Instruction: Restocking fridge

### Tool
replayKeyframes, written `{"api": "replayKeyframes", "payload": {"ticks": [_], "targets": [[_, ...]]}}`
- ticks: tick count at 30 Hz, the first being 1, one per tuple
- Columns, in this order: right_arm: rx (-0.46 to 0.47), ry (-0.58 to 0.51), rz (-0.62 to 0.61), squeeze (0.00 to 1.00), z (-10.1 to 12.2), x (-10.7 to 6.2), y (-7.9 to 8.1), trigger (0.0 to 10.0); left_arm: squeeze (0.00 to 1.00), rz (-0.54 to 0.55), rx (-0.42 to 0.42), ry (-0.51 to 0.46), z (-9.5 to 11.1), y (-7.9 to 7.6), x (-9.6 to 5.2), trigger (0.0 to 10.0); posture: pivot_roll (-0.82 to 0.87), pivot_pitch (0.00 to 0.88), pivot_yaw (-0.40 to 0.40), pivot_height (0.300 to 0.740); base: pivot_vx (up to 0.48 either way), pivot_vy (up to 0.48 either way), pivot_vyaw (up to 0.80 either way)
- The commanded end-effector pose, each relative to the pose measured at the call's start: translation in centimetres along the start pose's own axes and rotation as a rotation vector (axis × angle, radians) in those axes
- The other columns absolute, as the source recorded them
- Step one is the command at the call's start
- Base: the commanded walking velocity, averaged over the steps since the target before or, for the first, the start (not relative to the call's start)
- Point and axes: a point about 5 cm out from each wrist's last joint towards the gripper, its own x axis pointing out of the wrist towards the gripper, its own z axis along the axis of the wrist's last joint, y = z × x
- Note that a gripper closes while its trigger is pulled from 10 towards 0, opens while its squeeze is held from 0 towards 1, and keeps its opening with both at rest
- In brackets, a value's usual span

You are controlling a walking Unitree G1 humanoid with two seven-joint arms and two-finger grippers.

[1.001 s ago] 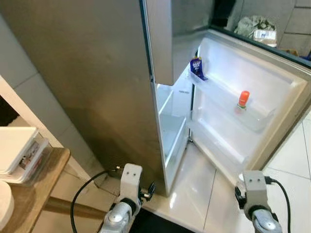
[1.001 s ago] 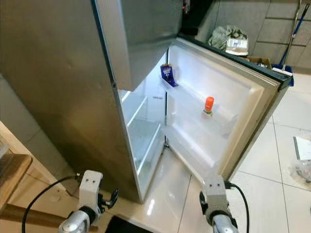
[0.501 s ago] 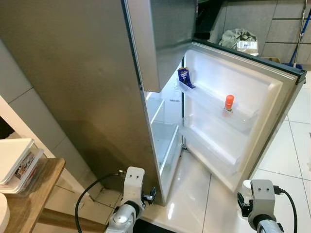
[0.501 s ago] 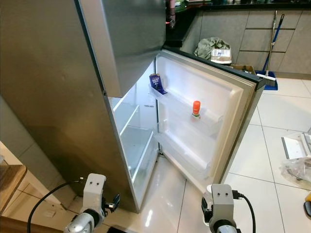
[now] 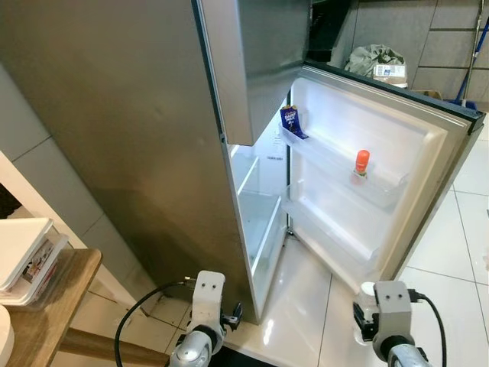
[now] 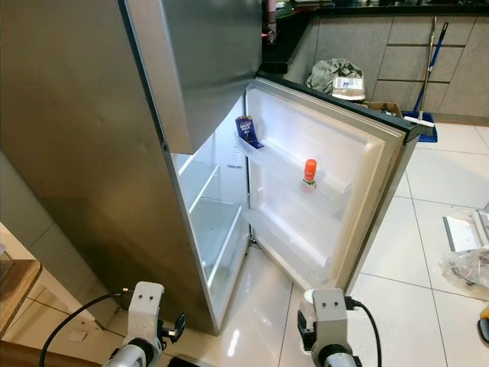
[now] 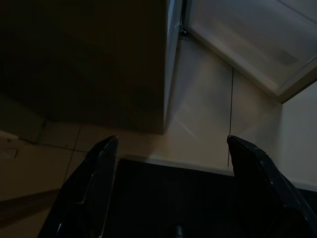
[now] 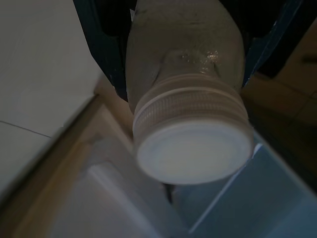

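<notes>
The steel fridge (image 5: 130, 138) stands in front of me with its lower door (image 5: 405, 138) swung wide to the right. On the door's upper shelf (image 5: 336, 157) stand a small blue carton (image 5: 289, 118) and an orange-capped bottle (image 5: 361, 163). The lit inner shelves (image 5: 256, 218) look bare. My right gripper (image 8: 183, 49) is shut on a clear bottle with a white screw cap (image 8: 193, 144), held low before the door. Its cap (image 5: 368, 290) peeks beside the right wrist. My left gripper (image 7: 172, 144) hangs open over the floor by the fridge's corner.
A wooden table (image 5: 61, 298) with white stacked containers (image 5: 23, 248) is at my left. A dark mat (image 7: 173, 198) lies at my feet. A crumpled bag (image 5: 378, 57) and a broom (image 6: 424, 73) sit behind the door, and packaging (image 6: 466, 252) lies on the tiles at right.
The camera swung right and back a second ago, bringing the whole door into view. Since then my right wrist has shifted left, and the bottle's cap now shows beside it.
</notes>
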Motion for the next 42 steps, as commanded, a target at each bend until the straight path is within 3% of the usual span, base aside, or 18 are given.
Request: {"api": "replayKeyframes", "payload": {"ticks": [1,8,23,42], "targets": [[-0.002,0.004,0.017,0.00,-0.3,-0.2,0.6,10.0,0.00,0.019,-0.015,0.013,-0.8,0.2,-0.4,10.0,-0.09,0.157,0.058,0.740,0.000,0.000,0.00],[0.007,0.012,0.021,0.00,-0.6,-0.5,1.0,10.0,0.00,0.004,-0.016,0.024,-1.2,-0.3,-0.4,10.0,-0.10,0.145,0.074,0.740,0.000,0.000,0.00],[-0.009,0.033,0.001,0.00,-1.1,-1.0,0.9,10.0,0.00,-0.018,-0.022,0.007,-0.6,-1.1,0.1,10.0,-0.11,0.130,0.083,0.740,0.000,-0.345,0.00],[-0.006,0.029,0.030,0.00,-0.8,-0.8,1.7,10.0,0.00,-0.002,-0.045,0.008,-0.9,-0.9,-0.1,10.0,-0.11,0.129,0.079,0.740,0.000,-0.293,0.00]]}}
